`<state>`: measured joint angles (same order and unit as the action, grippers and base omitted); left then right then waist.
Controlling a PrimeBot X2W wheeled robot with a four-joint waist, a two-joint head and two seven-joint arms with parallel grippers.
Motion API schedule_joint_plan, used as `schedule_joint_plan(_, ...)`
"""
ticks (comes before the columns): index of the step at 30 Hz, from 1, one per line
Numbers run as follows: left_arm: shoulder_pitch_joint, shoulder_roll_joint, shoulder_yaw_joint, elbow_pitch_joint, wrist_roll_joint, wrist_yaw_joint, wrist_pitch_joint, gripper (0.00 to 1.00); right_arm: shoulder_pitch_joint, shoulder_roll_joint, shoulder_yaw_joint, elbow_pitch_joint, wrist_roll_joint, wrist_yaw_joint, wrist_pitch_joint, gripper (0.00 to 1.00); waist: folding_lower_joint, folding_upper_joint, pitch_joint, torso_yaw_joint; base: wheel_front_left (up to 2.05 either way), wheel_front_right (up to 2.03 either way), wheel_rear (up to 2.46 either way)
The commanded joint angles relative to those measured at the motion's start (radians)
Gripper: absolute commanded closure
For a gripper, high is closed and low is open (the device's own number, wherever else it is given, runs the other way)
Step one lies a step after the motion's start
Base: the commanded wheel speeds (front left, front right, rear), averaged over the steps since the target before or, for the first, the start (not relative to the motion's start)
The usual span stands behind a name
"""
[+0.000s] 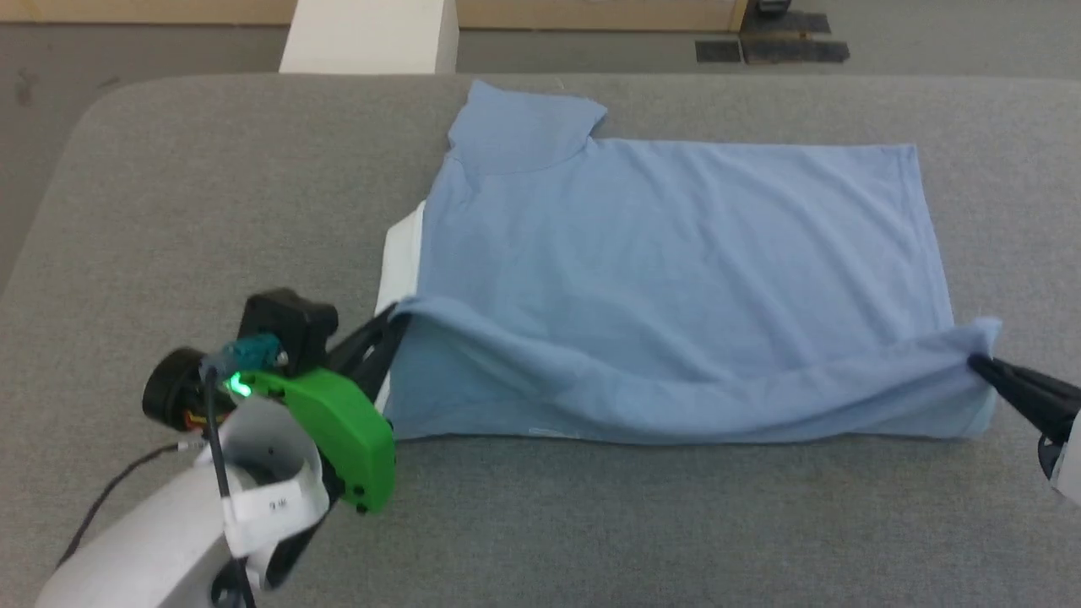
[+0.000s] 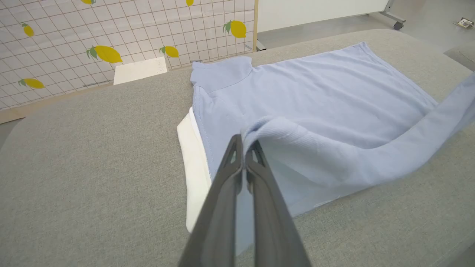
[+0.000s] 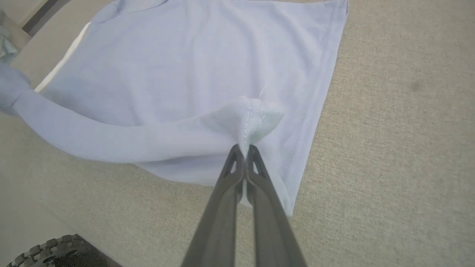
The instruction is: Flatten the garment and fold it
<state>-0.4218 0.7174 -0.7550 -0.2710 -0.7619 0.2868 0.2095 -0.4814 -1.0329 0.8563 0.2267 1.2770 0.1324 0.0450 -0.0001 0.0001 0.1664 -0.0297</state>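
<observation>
- The garment (image 1: 676, 253) lies spread across the middle of the grey table (image 1: 211, 211). It is mostly flat, with one sleeve toward the far edge and the white collar band (image 1: 401, 253) poking out on the left.
- It looks light and limp. The near edge is raised at both ends and sags in a soft roll between them, so I'd expect it to drape and wrinkle rather than keep a crease.
- The corners seem the best holds, since thin knit bunches easily into a pinch.
- The left gripper (image 1: 399, 314) is clamped on the near corner by the collar.
- The right gripper (image 1: 978, 363) is clamped on the near hem corner, with cloth puckered at its tips.
- A white box (image 1: 372, 34) stands beyond the table, well apart.
</observation>
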Motion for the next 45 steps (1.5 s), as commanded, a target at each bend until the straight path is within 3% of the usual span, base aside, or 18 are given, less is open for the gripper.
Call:
schedule_joint_plan(1, -0.032, -0.013, 0.01, 0.027, 0.015, -0.007, -0.009, 1.0, -0.021, 0.014, -0.011, 0.014, -0.018, -0.002, 0.006, 1.0, 0.0001, -0.0001, 0.052, -0.016, 0.0, 0.0, 0.0)
schedule_joint_plan(11, -0.193, -0.09, 0.003, 0.283, 0.045, -0.072, -0.026, 1.0, -0.104, 0.129, -0.082, 0.151, -0.143, -0.002, 0.073, 1.0, 0.0001, -0.0001, 0.157, -0.03, 0.0, 0.0, 0.0)
schedule_joint_plan(19, -0.24, -0.129, -0.015, 0.474, 0.064, -0.087, -0.036, 1.0, -0.144, 0.216, -0.103, 0.219, -0.22, -0.002, 0.112, 1.0, 0.0001, -0.0001, 0.19, -0.043, 0.0, 0.0, 0.0)
schedule_joint_plan(20, -0.242, -0.134, -0.018, 0.494, 0.065, -0.087, -0.039, 0.63, -0.148, 0.228, -0.106, 0.233, -0.229, -0.002, 0.117, 1.0, 0.0001, -0.0001, 0.19, -0.044, 0.0, 0.0, 0.0)
schedule_joint_plan(21, -0.243, -0.143, -0.021, 0.52, 0.066, -0.086, -0.041, 0.0, -0.151, 0.241, -0.112, 0.251, -0.239, -0.002, 0.121, 1.0, 0.0001, -0.0001, 0.188, -0.044, 0.0, 0.0, 0.0)
schedule_joint_plan(22, -0.243, -0.151, -0.023, 0.542, 0.064, -0.084, -0.04, 0.0, -0.153, 0.252, -0.119, 0.266, -0.246, -0.002, 0.122, 0.55, 0.0001, -0.0001, 0.184, -0.043, 0.0, 0.0, 0.0)
schedule_joint_plan(23, -0.243, -0.161, -0.025, 0.566, 0.062, -0.08, -0.04, 0.0, -0.154, 0.264, -0.127, 0.283, -0.254, -0.002, 0.122, 0.0, 0.0001, -0.0001, 0.178, -0.043, 0.0, 0.0, 0.0)
schedule_joint_plan(30, -0.23, -0.208, 0.001, 0.621, 0.03, -0.076, -0.106, 0.0, -0.137, 0.289, -0.172, 0.303, -0.302, -0.002, 0.099, 0.0, 0.0001, -0.0001, 0.114, -0.04, 0.0, 0.0, 0.0)
schedule_joint_plan(35, -0.181, -0.234, 0.075, 0.582, -0.038, -0.035, -0.172, 0.0, -0.101, 0.29, -0.228, 0.268, -0.35, -0.002, 0.019, 0.0, 0.0001, -0.0001, 0.051, -0.034, 0.0, 0.0, 0.0)
schedule_joint_plan(39, -0.122, -0.232, 0.093, 0.517, -0.037, 0.017, -0.216, 0.0, -0.049, 0.311, -0.316, 0.25, -0.422, -0.002, -0.093, 0.0, 0.0001, -0.0001, 0.008, -0.029, 0.0, 0.0, 0.0)
schedule_joint_plan(45, 0.024, -0.225, 0.11, 0.392, -0.015, 0.128, -0.307, 0.0, 0.083, 0.406, -0.487, 0.222, -0.548, -0.002, -0.198, 0.0, 0.0001, -0.0001, -0.036, -0.039, 0.0, 0.0, 0.0)
